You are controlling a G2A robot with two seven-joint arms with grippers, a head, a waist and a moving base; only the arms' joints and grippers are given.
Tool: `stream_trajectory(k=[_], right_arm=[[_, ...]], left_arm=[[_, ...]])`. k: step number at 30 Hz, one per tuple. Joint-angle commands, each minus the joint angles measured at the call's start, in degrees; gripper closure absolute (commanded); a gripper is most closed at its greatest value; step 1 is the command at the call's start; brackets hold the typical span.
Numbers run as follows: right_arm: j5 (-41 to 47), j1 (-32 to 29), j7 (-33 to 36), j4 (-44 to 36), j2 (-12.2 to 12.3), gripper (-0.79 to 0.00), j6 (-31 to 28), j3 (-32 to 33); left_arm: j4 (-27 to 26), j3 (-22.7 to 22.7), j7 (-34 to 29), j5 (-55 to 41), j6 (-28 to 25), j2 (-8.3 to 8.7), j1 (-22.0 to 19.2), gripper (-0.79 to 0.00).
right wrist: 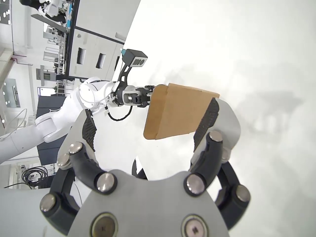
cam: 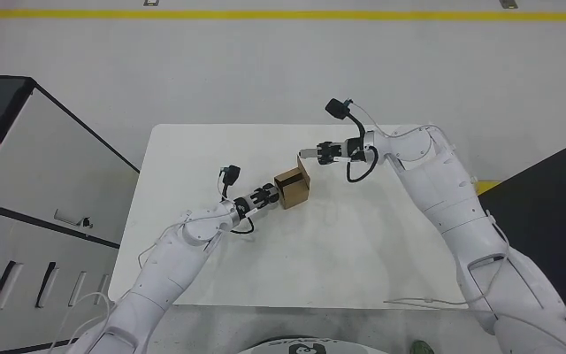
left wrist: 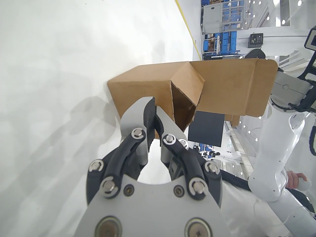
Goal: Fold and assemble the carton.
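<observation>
A brown carton (cam: 293, 188) stands partly folded in the middle of the white table (cam: 371, 265). In the left wrist view the carton (left wrist: 222, 87) has a flap bent inward, leaving a triangular gap, and a rounded flap sticking out. My left gripper (cam: 272, 195) (left wrist: 154, 107) is shut on the carton's near edge. In the right wrist view the carton (right wrist: 177, 109) lies just past my right gripper (right wrist: 151, 114), which is wide open, with one finger (right wrist: 209, 117) against the carton's corner. From above, the right gripper (cam: 305, 157) sits at the carton's far side.
A grey cabinet (cam: 44, 177) stands off the table's left edge. A yellow line (cam: 283, 14) runs along the floor beyond the table. Bare table surface lies all around the carton.
</observation>
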Motion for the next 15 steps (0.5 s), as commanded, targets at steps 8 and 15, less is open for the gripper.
stream_trajectory(k=[8,15], right_arm=[[0.0,0.0,0.0,0.0,0.0,-0.785,0.0,0.0],[0.0,0.0,0.0,0.0,0.0,-0.785,0.0,0.0]], left_arm=[[-0.6,0.2,0.9,1.2,2.8,-0.13,0.4,0.0],[0.7,1.1,1.9,1.4,4.0,-0.7,-0.5,0.0]])
